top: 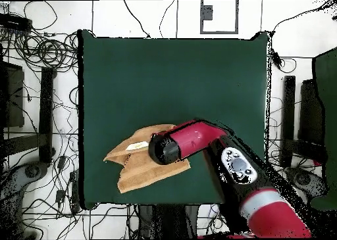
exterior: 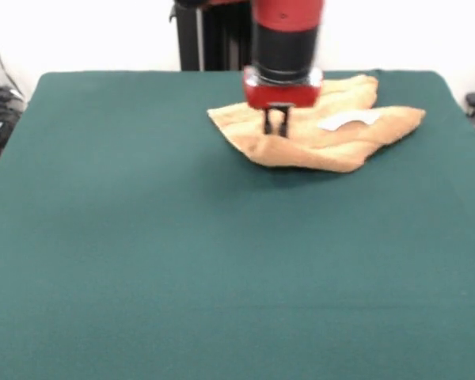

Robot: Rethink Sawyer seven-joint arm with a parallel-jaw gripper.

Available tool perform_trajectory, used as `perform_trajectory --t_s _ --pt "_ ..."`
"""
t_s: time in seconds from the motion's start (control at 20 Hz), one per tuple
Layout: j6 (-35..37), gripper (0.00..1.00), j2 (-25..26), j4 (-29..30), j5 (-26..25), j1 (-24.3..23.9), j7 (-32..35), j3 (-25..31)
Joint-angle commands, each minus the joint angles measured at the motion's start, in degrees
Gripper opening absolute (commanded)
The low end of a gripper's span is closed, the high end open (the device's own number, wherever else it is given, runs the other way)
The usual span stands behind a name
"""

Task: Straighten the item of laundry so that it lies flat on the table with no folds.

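1. Dark green felt-like desk (exterior: 142,261) fills most of front view; white wall behind it, black pedestal upright at top centre.
2. Overhead view: desk is a big green rectangle w/ white floor round it, lots of black cables (top: 46,53) on the floor at the left, dark stands either side.
3. Desk surface is bare apart from the towel.
4. Jaws (exterior: 275,127): two thin black fingers (exterior: 267,123) hang straight down from the red wrist block, close together w/ only a slim gap, approx. shut.
5. Tips sit at the towel's surface, on its left part in front view; cloth puckers up a bit between them, so looks like a pinch on the fabric.
6. Orange-tan towel (exterior: 317,146) lies at the robot's end of the desk, right of centre in front view; crumpled, layers folded over each other, not flat.
7. White label (exterior: 348,120) shows on top of the towel, right of the jaws, apart from them.
8. Overhead: red and black arm (top: 217,152) reaches in from bottom right, covers the towel's upper right part; towel (top: 141,171) near the desk's lower edge.
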Motion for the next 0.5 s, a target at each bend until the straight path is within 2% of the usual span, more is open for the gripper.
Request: perform_trajectory --t_s 0.05,0.2,0.35,0.5 --pt "14.9 0.00 -9.2 5.5 7.3 -4.5 -21.0 10.0" --pt "13.7 0.00 -14.0 8.0 9.5 -6.5 -18.6 11.8" --pt "12.8 0.00 -15.0 8.2 9.2 -7.1 -16.4 12.0" --pt "11.7 0.00 -13.7 7.4 9.4 -8.1 -14.9 12.5"
